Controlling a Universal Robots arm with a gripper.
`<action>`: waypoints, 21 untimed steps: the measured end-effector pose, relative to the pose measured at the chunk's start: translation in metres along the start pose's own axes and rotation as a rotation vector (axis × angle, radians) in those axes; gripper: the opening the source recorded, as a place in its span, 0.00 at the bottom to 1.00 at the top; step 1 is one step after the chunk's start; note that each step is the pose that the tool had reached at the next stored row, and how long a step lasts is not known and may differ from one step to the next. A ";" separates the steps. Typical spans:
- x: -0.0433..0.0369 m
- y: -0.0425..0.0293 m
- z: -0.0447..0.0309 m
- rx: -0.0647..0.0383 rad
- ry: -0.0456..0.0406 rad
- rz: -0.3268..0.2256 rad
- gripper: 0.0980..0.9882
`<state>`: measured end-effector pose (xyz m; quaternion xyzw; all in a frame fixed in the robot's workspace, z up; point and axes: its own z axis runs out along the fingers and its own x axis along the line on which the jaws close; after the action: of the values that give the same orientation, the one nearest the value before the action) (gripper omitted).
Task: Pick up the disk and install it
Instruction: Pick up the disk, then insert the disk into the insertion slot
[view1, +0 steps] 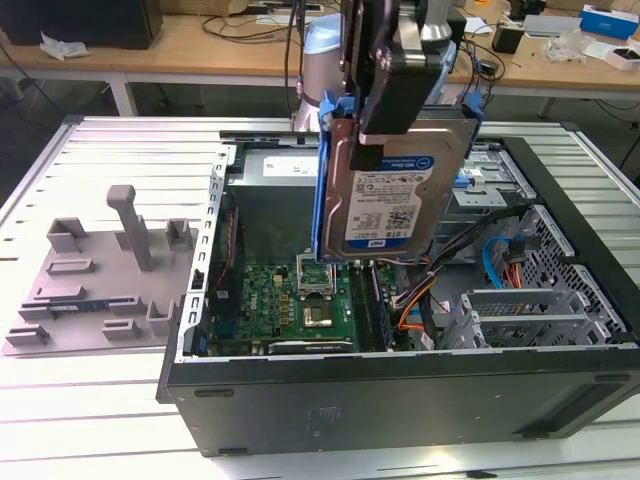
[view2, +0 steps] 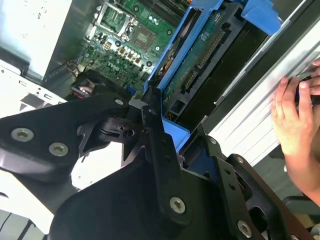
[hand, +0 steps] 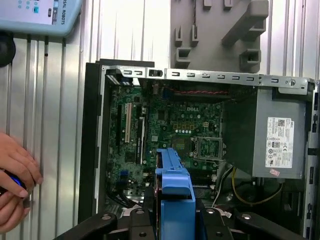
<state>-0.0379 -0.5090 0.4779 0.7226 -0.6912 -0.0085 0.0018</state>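
Blue-framed disk (view1: 400, 200) clamped (upright) between gripper (view1: 370, 150) jaws.

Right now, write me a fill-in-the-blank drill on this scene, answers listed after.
The gripper holds the disk ____ the open computer case. The disk's carrier bracket is ____ in colour. The motherboard inside the case is ____. The grey fixture plate lies on the exterior view's ____ of the case.
Missing words: above; blue; green; left.
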 end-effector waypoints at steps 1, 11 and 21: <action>0.0009 -0.0017 0.0002 0.000 -0.0003 0.000 0.30; 0.0035 -0.0087 0.0011 0.000 -0.0010 0.000 0.30; 0.0035 -0.0088 0.0014 0.000 -0.0049 0.008 0.30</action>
<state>-0.0290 -0.5121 0.4763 0.7199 -0.6940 -0.0102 0.0000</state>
